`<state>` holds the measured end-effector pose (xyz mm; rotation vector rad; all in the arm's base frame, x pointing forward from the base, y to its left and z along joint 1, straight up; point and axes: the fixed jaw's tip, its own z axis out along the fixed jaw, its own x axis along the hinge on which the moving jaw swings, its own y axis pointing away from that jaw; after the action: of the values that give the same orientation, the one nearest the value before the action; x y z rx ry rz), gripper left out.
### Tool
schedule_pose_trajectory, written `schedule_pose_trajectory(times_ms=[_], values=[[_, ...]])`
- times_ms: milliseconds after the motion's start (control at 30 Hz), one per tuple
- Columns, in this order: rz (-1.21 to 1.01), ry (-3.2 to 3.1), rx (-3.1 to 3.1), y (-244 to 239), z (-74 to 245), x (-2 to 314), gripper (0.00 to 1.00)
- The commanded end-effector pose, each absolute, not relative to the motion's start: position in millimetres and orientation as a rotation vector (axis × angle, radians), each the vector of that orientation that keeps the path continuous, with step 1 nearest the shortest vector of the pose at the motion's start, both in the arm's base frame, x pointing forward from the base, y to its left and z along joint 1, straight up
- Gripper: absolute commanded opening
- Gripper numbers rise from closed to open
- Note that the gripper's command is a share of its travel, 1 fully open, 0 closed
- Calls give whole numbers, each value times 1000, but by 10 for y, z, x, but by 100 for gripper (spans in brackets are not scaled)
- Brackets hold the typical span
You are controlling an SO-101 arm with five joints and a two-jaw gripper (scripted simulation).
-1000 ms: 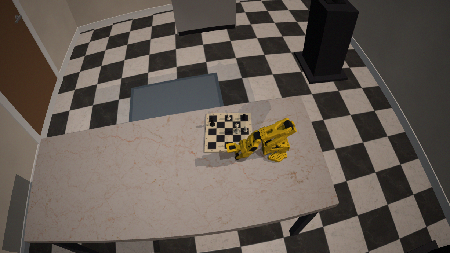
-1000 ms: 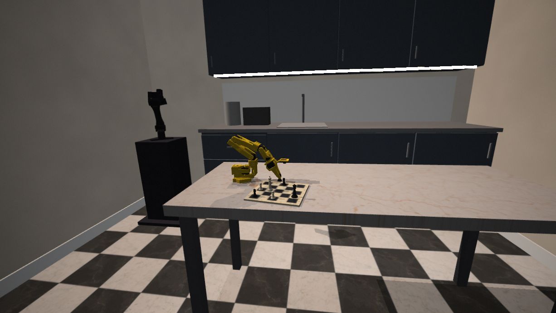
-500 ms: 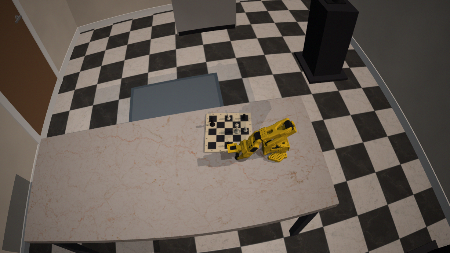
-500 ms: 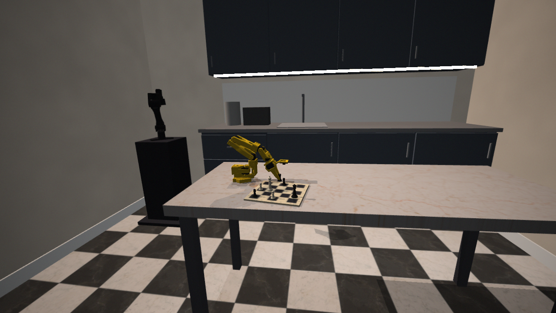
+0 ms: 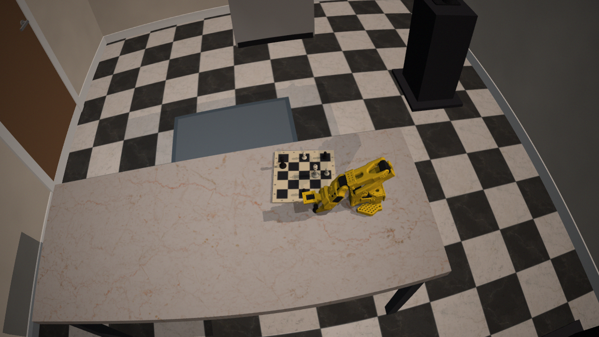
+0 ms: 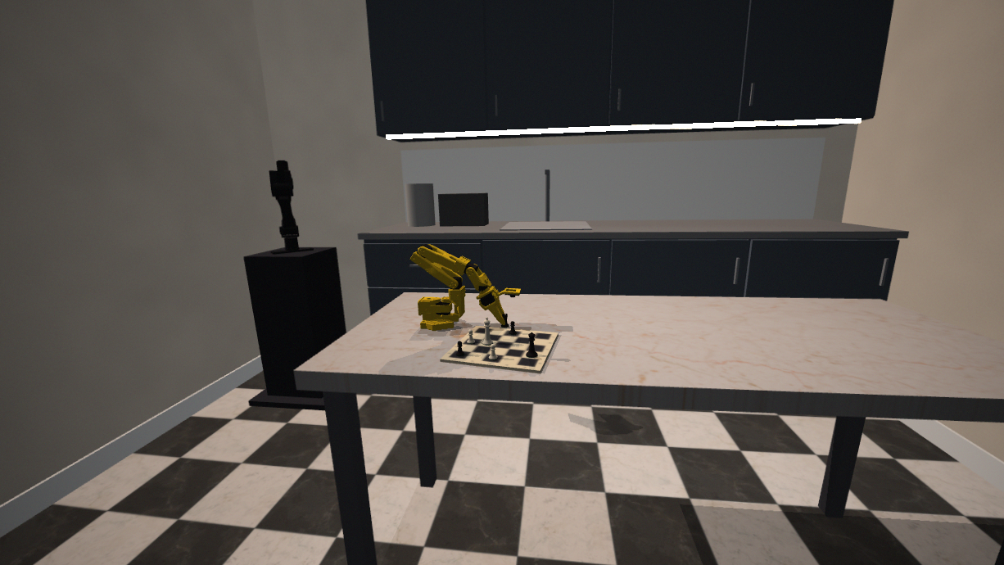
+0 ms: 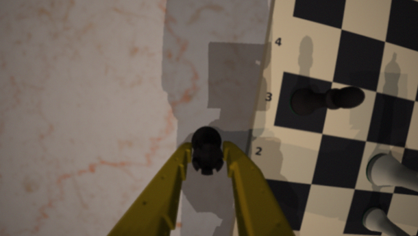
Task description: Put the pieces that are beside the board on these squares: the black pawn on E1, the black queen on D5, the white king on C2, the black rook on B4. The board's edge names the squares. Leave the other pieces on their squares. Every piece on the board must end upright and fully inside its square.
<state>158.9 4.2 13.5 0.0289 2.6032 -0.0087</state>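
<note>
The black rook (image 7: pixel 206 151) stands upright on the table just off the board's left edge, beside row 2. It also shows in the top view (image 5: pixel 314 208). My gripper (image 7: pixel 206 161) is low over it, with one yellow finger on each side of the rook. The fingers stand slightly apart and do not clamp it. On the board (image 5: pixel 304 176) stand the black queen (image 5: pixel 283 164), the black pawn (image 5: pixel 324 155) and the white king (image 5: pixel 315 170). In the exterior view the gripper (image 6: pixel 503 323) reaches down at the board's far side.
Another black pawn (image 7: pixel 325 100) stands on A3, close to the right of my fingers. Two white pieces (image 7: pixel 390 171) stand further right on the board. The arm's base (image 5: pixel 368 196) sits to the right of the board.
</note>
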Motion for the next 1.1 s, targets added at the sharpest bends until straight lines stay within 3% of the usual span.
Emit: schedule_pose_trajectory(times_ms=[0,1067], values=[[-4,2601,34,48,156,1599,12],[-13,2601,41,23,175,1612,12]])
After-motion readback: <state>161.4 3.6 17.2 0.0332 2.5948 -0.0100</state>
